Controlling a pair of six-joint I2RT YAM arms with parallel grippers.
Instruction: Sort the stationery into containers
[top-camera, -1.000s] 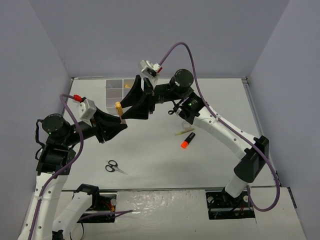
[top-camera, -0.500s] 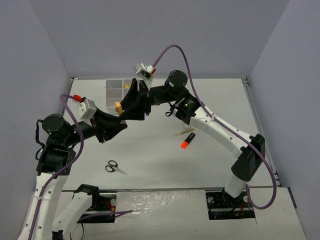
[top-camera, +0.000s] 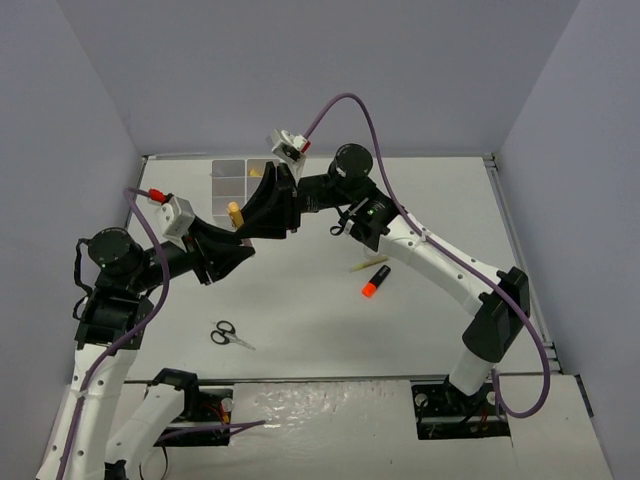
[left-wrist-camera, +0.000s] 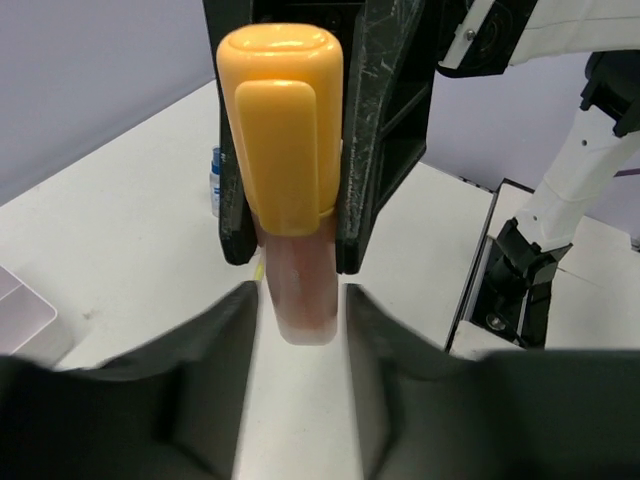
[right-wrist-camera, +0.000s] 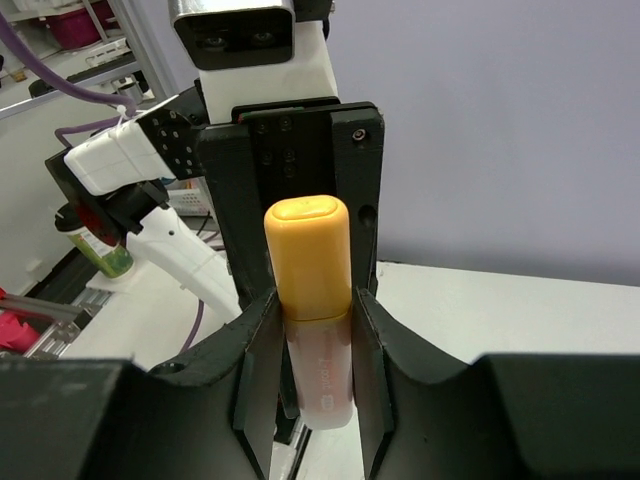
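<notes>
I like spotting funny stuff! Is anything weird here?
Yes: the yellow-capped marker is up in the air, with the left gripper and the right gripper both around it at once, not in the box.

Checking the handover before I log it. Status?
Right gripper shut on yellow-capped marker, midair. Left gripper flanks its barrel, grip unclear. Containers just beyond, partly hidden by right gripper.
</notes>
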